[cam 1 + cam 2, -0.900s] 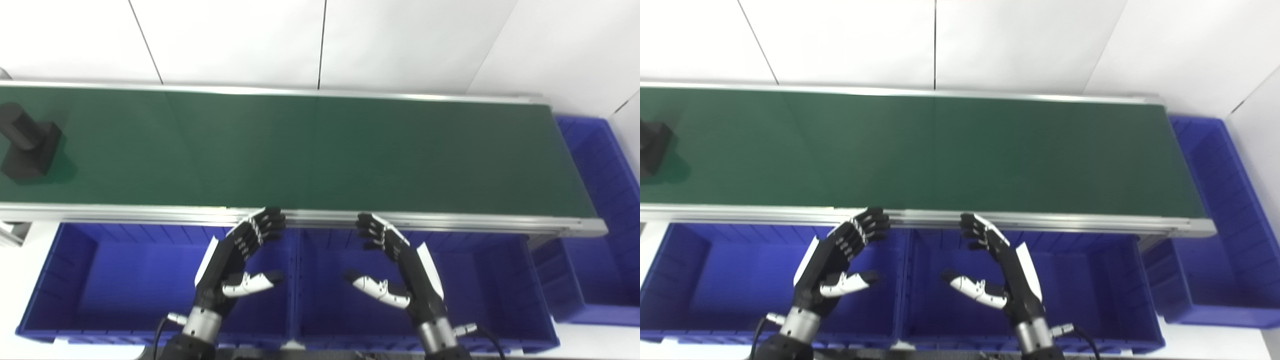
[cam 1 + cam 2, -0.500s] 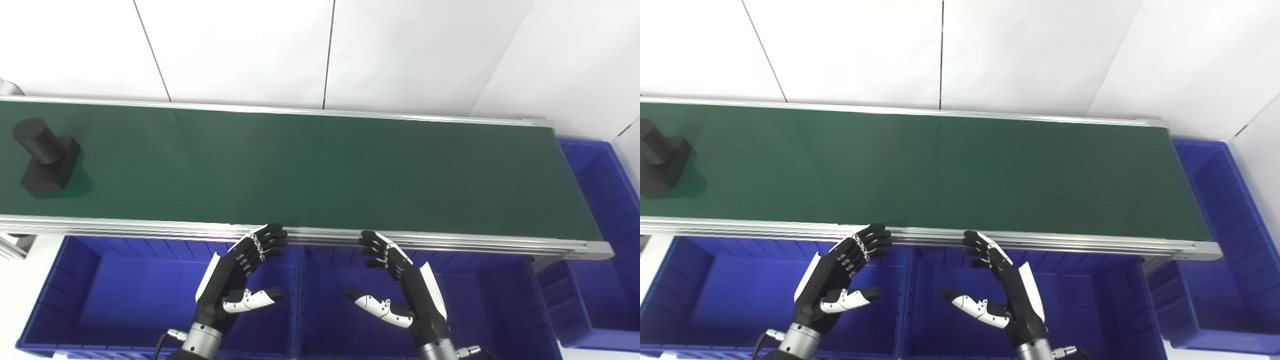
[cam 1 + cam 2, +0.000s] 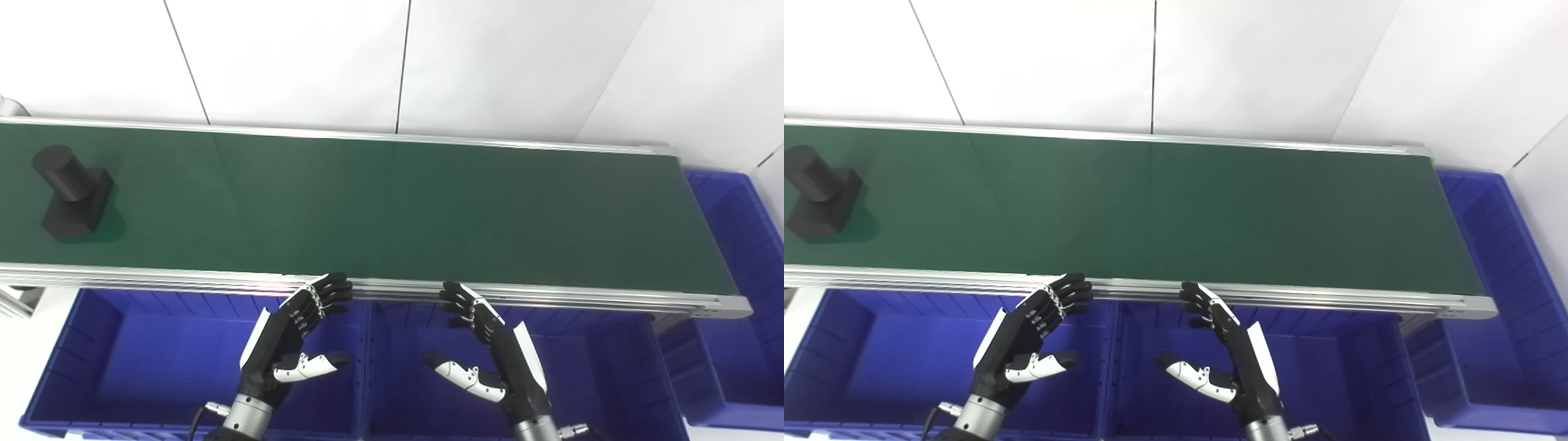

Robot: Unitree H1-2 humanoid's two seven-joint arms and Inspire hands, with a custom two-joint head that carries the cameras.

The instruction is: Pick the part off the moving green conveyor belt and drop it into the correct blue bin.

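Black part [image 3: 72, 195] sits on green conveyor belt [image 3: 392, 202], far off to the left of left robot hand [image 3: 293, 340] and beyond it, untouched. Both robot hands empty w/ fingers spread, palms facing each other; right robot hand [image 3: 490, 349] beside the left, each over a blue bin [image 3: 86, 373], fingertips near belt's front rail.

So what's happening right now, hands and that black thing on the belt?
Left hand and right hand open, empty, above the blue bins. Black part at far left of green belt, untouched. Nothing between.
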